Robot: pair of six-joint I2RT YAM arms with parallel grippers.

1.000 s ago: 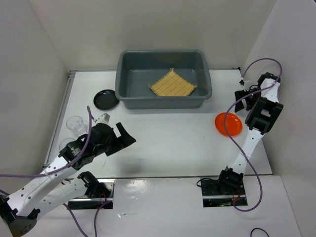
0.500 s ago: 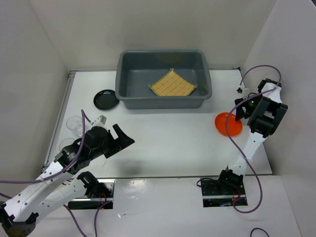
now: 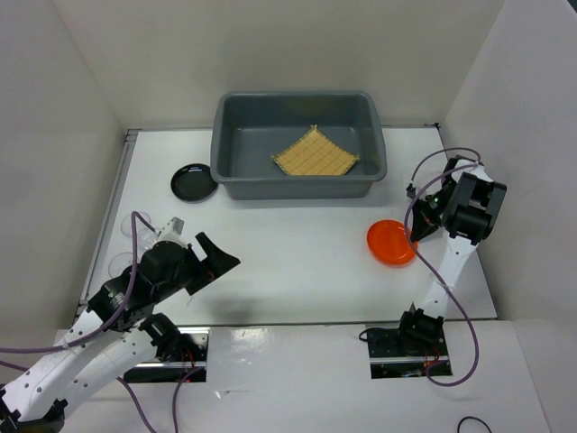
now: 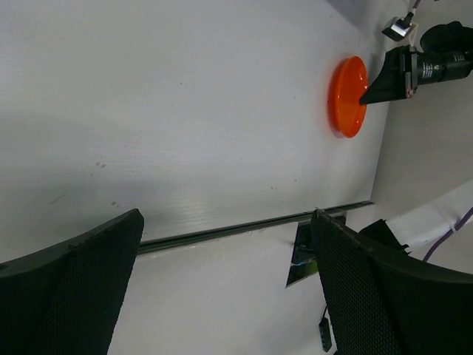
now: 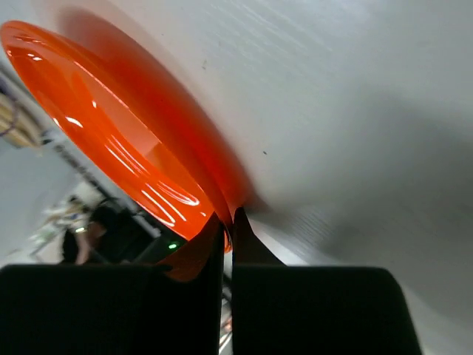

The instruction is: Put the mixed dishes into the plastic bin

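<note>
My right gripper [image 3: 415,232] [image 5: 228,222] is shut on the right rim of the orange plate [image 3: 390,242] [image 5: 111,126], which tilts up off the table at the right. The left wrist view also shows that plate [image 4: 347,96], edge-on. The dark grey plastic bin [image 3: 297,188] stands at the back with the tan woven mat [image 3: 315,153] lying inside. A black plate [image 3: 194,181] lies left of the bin. A clear glass cup [image 3: 126,230] shows faintly at the far left, partly behind my left arm. My left gripper [image 3: 221,253] [image 4: 227,222] hangs open over bare table near the front left.
White walls close in the table on the left, back and right. The right arm's purple cable [image 3: 451,155] loops above its wrist. Two arm base plates [image 3: 406,347] sit at the near edge.
The right gripper shut on the orange plate's rim and carried it left and nearer. The left arm barely moved, jaws still open.
</note>
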